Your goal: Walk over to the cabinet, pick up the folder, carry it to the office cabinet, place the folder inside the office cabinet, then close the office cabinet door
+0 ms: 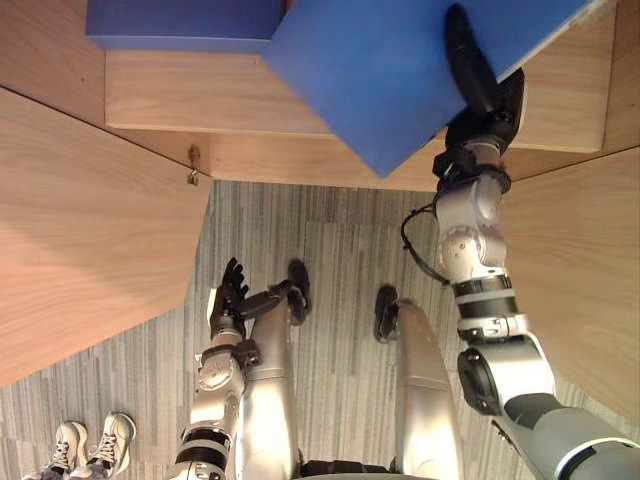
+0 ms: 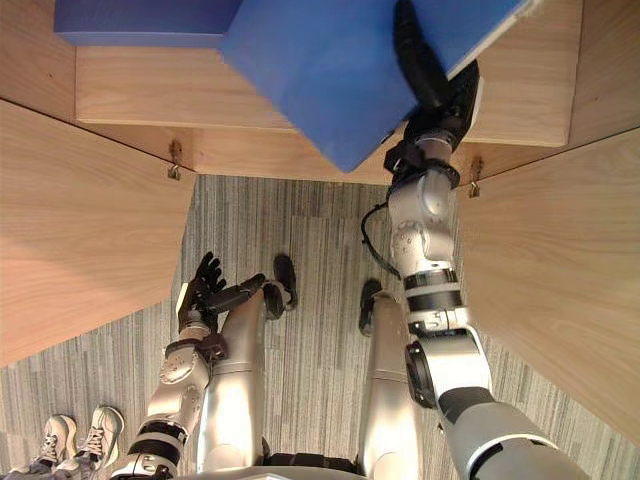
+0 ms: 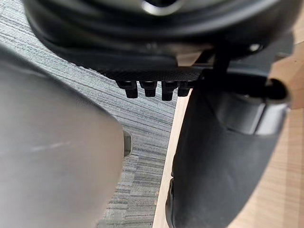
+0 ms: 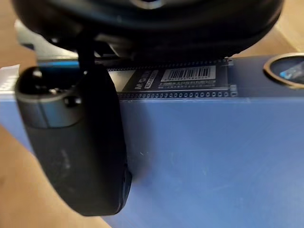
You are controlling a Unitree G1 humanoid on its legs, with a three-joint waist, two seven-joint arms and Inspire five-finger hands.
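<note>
One blue folder [image 1: 370, 70] was pinched by right hand [image 1: 492, 108] at 1 o'clock; edge grip could let it pivot out. Left hand [image 1: 232, 290] hung, fingers apart.

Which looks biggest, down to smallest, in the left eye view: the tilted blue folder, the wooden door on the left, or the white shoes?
wooden door
blue folder
shoes
The folder is held up nearer the camera and the shoes stand on the floor, so true sizes may differ.

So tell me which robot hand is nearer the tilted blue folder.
Right. The right robot hand grips the tilted blue folder, thumb on its face; the left robot hand hangs open, well apart.
</note>
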